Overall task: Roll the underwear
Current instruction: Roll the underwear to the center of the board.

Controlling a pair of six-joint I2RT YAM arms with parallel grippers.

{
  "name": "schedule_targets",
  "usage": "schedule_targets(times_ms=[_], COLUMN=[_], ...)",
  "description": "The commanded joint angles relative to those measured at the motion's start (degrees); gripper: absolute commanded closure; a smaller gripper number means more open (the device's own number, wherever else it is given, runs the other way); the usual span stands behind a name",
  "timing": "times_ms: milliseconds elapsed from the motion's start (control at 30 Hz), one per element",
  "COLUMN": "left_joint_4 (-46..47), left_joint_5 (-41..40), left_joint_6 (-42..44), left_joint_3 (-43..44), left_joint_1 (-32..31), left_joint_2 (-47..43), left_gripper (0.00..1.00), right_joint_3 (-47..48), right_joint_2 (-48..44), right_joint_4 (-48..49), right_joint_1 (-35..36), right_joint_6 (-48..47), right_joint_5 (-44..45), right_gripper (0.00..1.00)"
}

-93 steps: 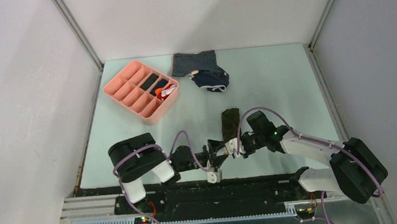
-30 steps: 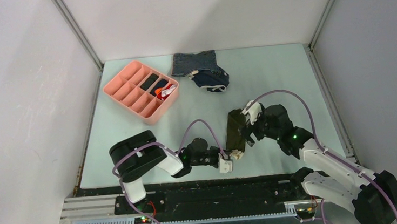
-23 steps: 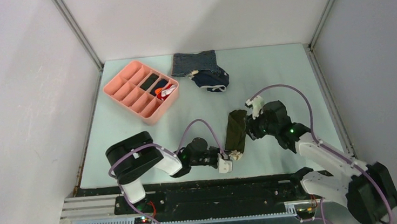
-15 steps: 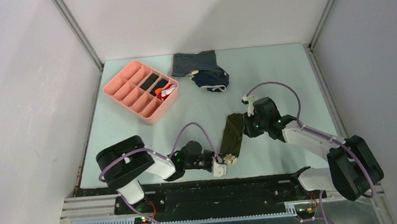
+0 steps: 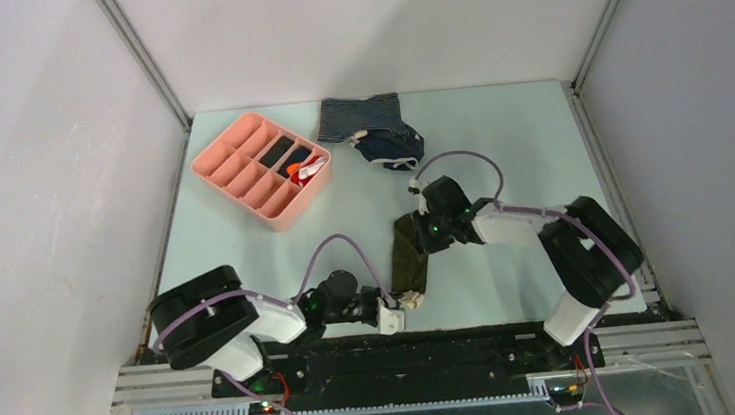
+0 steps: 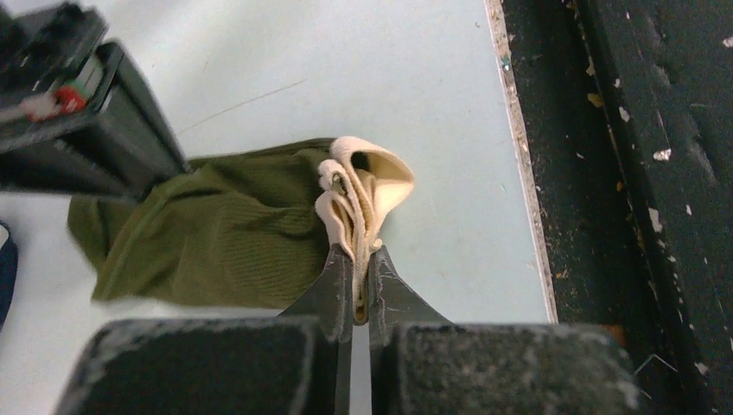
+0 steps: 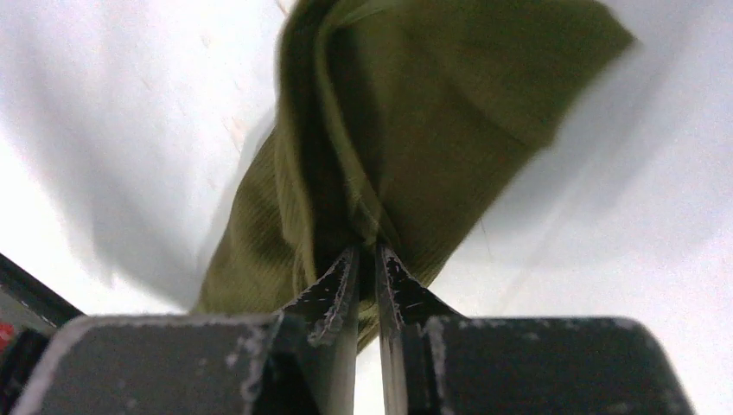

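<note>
The underwear (image 5: 410, 252) is a narrow strip of dark olive-green cloth on the pale table, stretched between my two grippers. Its near end carries a cream band (image 6: 367, 186). My left gripper (image 5: 404, 303) is shut on that band, as the left wrist view shows (image 6: 356, 249). At the strip's far end, my right gripper (image 5: 424, 231) is shut on a pinch of the olive cloth (image 7: 406, 112), jaws nearly together (image 7: 366, 249).
A pink divided tray (image 5: 262, 169) holding small dark items stands at the back left. A blue-grey striped garment (image 5: 361, 116) and a navy white-trimmed garment (image 5: 391, 149) lie at the back centre. The table's dark front edge (image 6: 605, 173) runs just beside the left gripper.
The right gripper has closed on the far end of the underwear and moved left and back. The strip and the left gripper have shifted left with it.
</note>
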Motion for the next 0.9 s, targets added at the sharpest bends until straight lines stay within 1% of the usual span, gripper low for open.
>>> schedule_targets(times_ms=[0,133,200,233,300,333,367,400,433,467,500,533,567,600,700,800,867], left_joint_4=[-5.7,-10.1,-13.9,-16.3,-20.1,-22.8,-24.5,-28.6,-31.2,-36.8,-39.5,-44.5,-47.0,-51.6,-58.2,-63.2,-65.6], left_joint_5=[-1.1,-0.8,-0.1,0.1,1.3,3.2,4.6,8.0,9.8,13.3,14.8,17.4,18.6,21.0,25.6,30.4,32.8], left_joint_6=[-2.0,-2.4,-2.2,-2.3,-3.6,-4.9,-5.6,-7.1,-7.5,-8.1,-8.2,-8.4,-8.4,-8.4,-10.0,-14.4,-16.8], left_joint_3=[-2.1,0.2,2.9,4.1,8.7,10.0,12.5,14.0,17.4,19.2,22.8,24.5,28.0,29.7,37.2,42.1,45.2], left_joint_1=[0.0,0.0,-0.1,0.0,0.7,1.7,2.3,3.7,4.5,6.1,6.7,8.1,8.7,9.9,12.5,15.1,16.1], left_joint_2=[-3.4,-4.3,-3.6,-2.9,-1.9,-1.6,-0.8,-0.4,0.8,1.5,3.1,3.8,5.2,7.1,11.1,16.8,19.8], left_gripper=[1.00,1.00,1.00,1.00,1.00,1.00,1.00,1.00,1.00,1.00,1.00,1.00,1.00,1.00,1.00,1.00,1.00], right_joint_3=[8.9,16.9,18.5,18.4,16.3,14.2,12.9,10.4,8.9,5.5,3.7,0.1,-1.6,-4.4,-8.1,-9.8,-10.3], right_joint_2=[8.4,13.2,11.9,10.9,4.9,3.0,-1.2,-3.4,-7.5,-9.6,-13.4,-15.2,-18.5,-19.9,-24.9,-27.4,-29.2], right_joint_4=[7.3,5.6,4.6,4.1,3.3,3.4,3.6,3.8,3.7,4.1,4.5,5.2,5.5,5.6,4.8,2.9,1.1], right_joint_1=[0.2,0.2,-0.4,-1.2,-3.2,-4.9,-5.9,-7.5,-8.2,-9.1,-9.3,-9.3,-9.1,-8.3,-7.4,-7.1,-6.1], right_joint_6=[0.8,-0.6,-1.8,-3.1,-5.6,-6.4,-8.0,-8.8,-10.2,-10.9,-12.5,-14.1,-15.6,-16.2,-15.6,-16.2,-23.4], right_joint_5=[-2.4,-4.1,-3.8,-3.6,-4.3,-5.0,-7.3,-10.1,-11.4,-14.1,-15.3,-18.3,-19.8,-21.6,-22.0,-22.7,-24.5], right_gripper=[0.84,0.81,0.68,0.58,0.49,0.47,0.44,0.43,0.42,0.42,0.41,0.42,0.42,0.42,0.43,0.45,0.47])
